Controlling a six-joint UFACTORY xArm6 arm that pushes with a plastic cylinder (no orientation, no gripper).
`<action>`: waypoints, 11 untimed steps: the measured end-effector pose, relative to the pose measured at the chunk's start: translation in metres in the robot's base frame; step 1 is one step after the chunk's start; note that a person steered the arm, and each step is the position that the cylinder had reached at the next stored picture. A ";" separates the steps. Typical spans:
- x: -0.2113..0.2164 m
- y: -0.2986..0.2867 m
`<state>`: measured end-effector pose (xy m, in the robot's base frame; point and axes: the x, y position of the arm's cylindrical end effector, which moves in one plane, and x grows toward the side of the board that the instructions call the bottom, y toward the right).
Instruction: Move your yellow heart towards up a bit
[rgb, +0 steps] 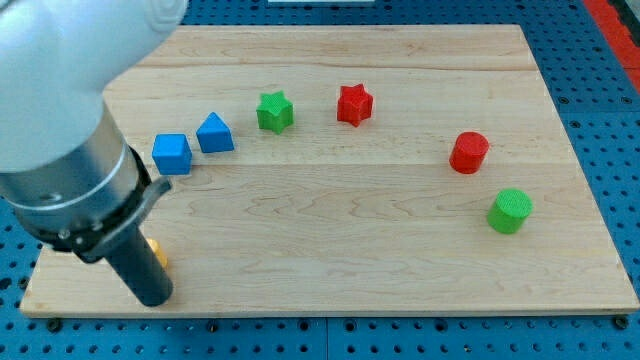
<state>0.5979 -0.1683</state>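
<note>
arm: seen entering from the view's upper left, grey housing angled down | rod: dark, tilted slightly | my tip: placed at the view's bottom left, low on the surface

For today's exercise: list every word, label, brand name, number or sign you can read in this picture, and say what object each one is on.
None: no readable text shows anywhere.
The wooden board is bare wood.
The blocks carry no markings: blue cube, blue triangular block, green star, red star, red cylinder, green cylinder.
The arm shows no label.
Only a sliver of a yellow block shows beside the rod; my tip is hidden.
</note>
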 end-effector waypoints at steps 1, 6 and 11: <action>-0.017 -0.007; -0.020 -0.001; -0.065 0.043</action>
